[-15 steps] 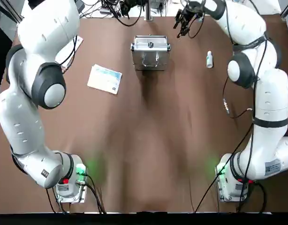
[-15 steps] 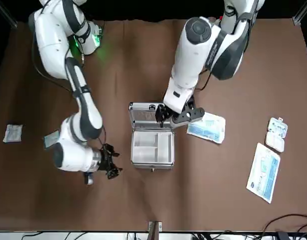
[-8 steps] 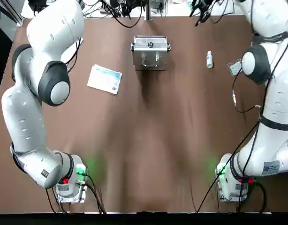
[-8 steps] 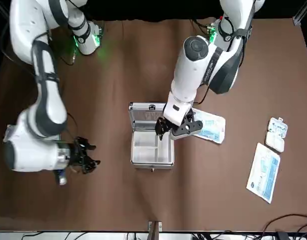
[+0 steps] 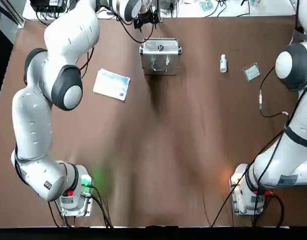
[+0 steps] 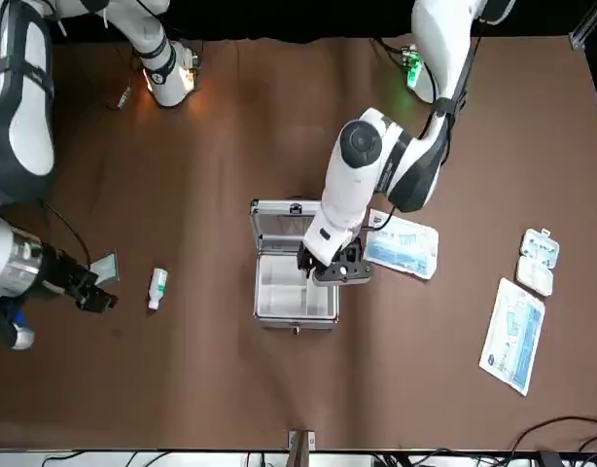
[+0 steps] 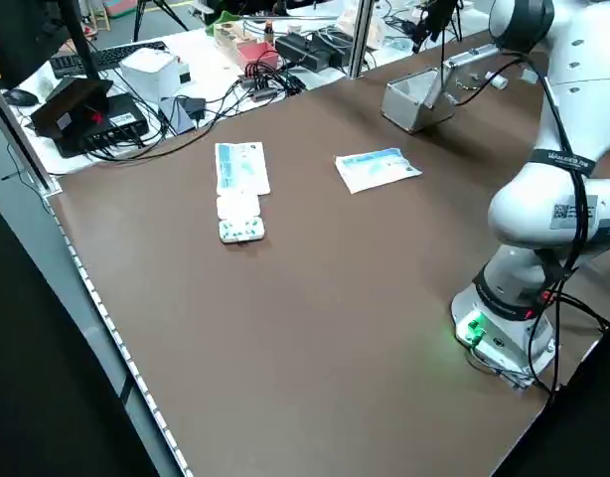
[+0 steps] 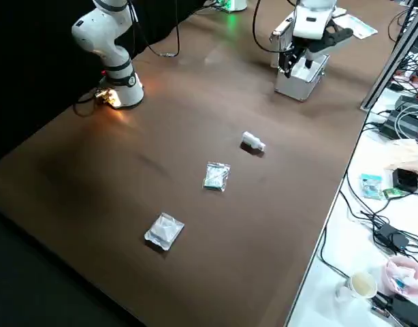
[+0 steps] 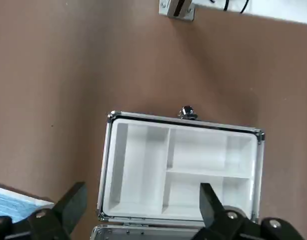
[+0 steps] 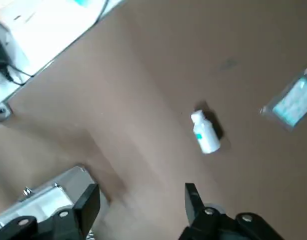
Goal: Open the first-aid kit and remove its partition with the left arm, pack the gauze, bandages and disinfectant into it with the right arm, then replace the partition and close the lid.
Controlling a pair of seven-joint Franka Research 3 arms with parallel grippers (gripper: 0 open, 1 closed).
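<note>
Table [image 6: 279, 389]: brown surface, carrying both arm bases. First-aid kit [image 6: 295, 263]: lid raised, standing directly beneath the left gripper [image 6: 328, 265]. Blue-white packet [image 6: 403, 246]: flat, just beside that gripper, on the side away from the right arm. Larger blue-white pack [image 6: 513, 336] and white blister pack [image 6: 538, 261]: well apart from it, further that way. Disinfectant [image 6: 158, 288]: lying on its side near the right gripper [image 6: 85, 289]. Clear packet [image 6: 105, 267]: just beside that gripper. Crumpled clear packet [image 8: 164, 230]: lying beyond it.
</note>
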